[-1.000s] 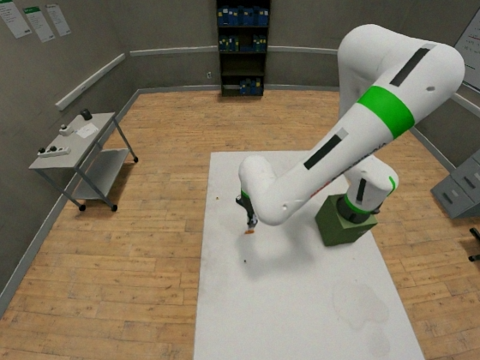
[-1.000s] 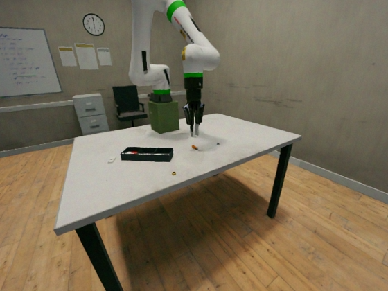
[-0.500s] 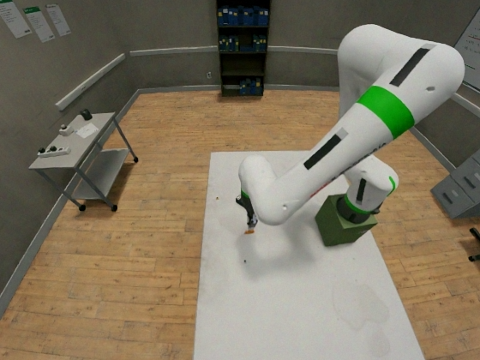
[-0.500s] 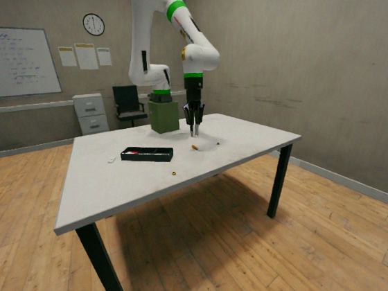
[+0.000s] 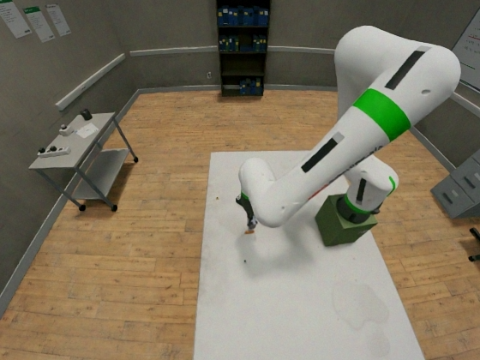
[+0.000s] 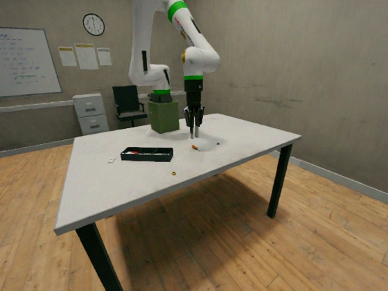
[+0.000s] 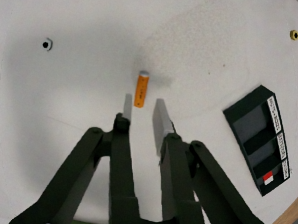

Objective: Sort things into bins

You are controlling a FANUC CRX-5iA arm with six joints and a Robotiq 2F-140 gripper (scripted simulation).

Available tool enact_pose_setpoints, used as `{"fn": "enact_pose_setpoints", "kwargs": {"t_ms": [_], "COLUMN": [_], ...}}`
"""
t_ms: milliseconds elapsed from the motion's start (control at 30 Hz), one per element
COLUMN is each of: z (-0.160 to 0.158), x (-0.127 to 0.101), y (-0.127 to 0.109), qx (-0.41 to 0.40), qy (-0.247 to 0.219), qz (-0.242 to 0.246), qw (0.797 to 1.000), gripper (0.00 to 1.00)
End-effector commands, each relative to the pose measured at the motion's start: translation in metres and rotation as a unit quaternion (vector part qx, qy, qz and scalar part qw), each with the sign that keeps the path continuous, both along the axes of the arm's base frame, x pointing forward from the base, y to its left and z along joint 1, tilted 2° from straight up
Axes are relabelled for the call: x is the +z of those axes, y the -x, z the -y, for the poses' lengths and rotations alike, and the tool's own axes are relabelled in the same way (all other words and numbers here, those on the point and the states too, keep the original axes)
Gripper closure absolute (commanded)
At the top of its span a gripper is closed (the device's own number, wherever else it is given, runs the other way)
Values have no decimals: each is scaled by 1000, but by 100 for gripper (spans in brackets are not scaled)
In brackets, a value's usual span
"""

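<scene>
A small orange cylinder (image 5: 249,231) (image 6: 195,147) (image 7: 141,90) lies on the white table (image 5: 257,321) (image 6: 104,187). My gripper (image 5: 252,224) (image 6: 194,133) (image 7: 142,107) hangs upright a little above it, the fingers narrowly apart with nothing between them. A black three-compartment bin (image 6: 147,159) (image 7: 234,115) stands flat to one side, with a red thing (image 6: 131,152) (image 7: 268,177) in one end compartment. A small dark ring (image 5: 244,260) (image 6: 217,143) (image 7: 47,44), a yellow ring (image 5: 218,198) (image 6: 173,173) (image 7: 293,34) and a small white piece (image 6: 111,159) lie loose on the table. The arm hides the bin in the top view.
The arm's green pedestal (image 5: 339,223) (image 6: 163,118) stands on the table behind the gripper. The table edge runs close past the yellow ring.
</scene>
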State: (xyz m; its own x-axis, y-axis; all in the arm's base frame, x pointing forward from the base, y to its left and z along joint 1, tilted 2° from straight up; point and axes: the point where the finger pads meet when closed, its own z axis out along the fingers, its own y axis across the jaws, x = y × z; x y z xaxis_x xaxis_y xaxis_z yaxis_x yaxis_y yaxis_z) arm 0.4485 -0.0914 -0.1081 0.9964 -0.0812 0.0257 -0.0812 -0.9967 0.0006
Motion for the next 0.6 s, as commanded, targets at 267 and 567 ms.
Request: {"fn": "enact_pose_setpoints", "kwargs": {"t_ms": [267, 567], "z": [0, 0], "x": [-44, -56], "y": [-2, -2], "qx": [0, 0], "qy": [0, 0], "qz": [0, 0], "qw": [1000, 1000], "gripper": [74, 74]}}
